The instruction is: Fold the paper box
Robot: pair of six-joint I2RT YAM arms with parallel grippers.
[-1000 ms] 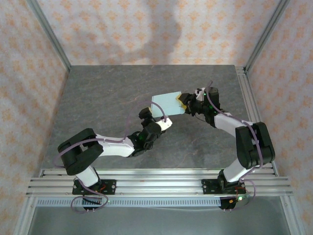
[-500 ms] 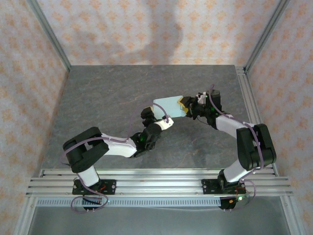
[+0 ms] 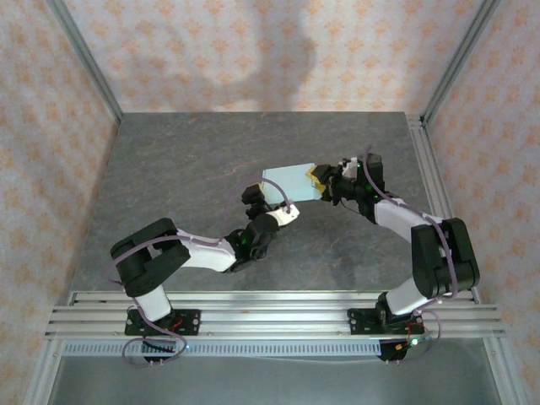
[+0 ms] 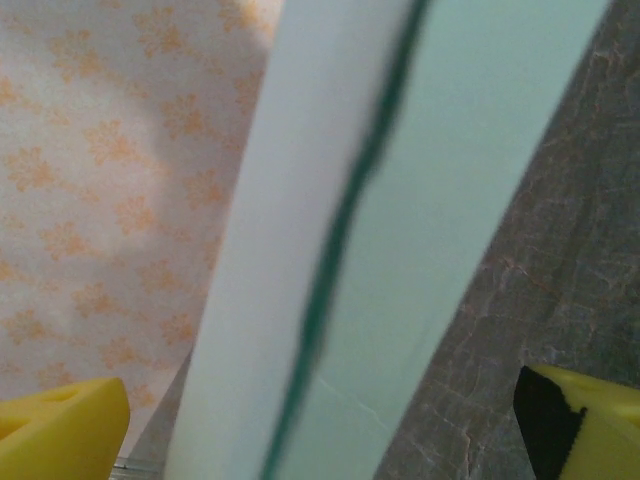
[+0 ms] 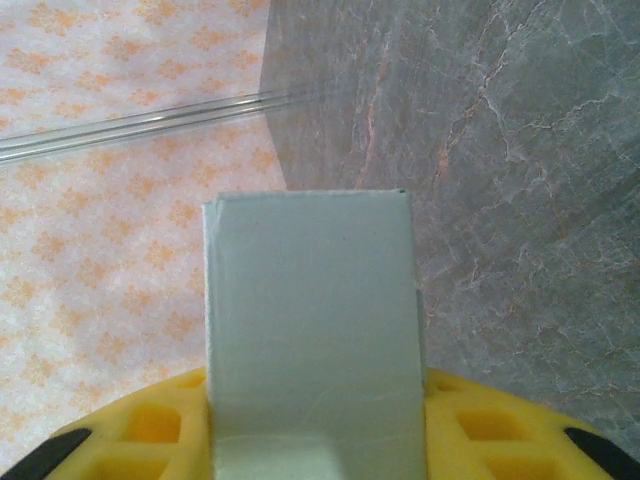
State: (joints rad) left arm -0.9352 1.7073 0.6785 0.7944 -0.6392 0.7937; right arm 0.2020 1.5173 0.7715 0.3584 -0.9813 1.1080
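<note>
Paper box [image 3: 289, 181] is held clear of the table [image 3: 186, 186], slightly toward 1 o'clock of its middle, flat and tilted. Its 3 o'clock end is pinched between the pads of the right gripper [image 3: 319, 180], presumably to steady it. The left gripper [image 3: 263, 199], spread wide at 7 o'clock, is set astride the lower edge, pads apart from the card, seemingly ready for pressing a fold

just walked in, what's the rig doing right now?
Both arms are on the paper box over the middle of the grey table. The right gripper is clamped on the box's right end and holds it up as a flat, pale green piece. The left gripper is wide open at the opposite end, with its yellow fingers on either side of the box's edge and not touching it.
</note>
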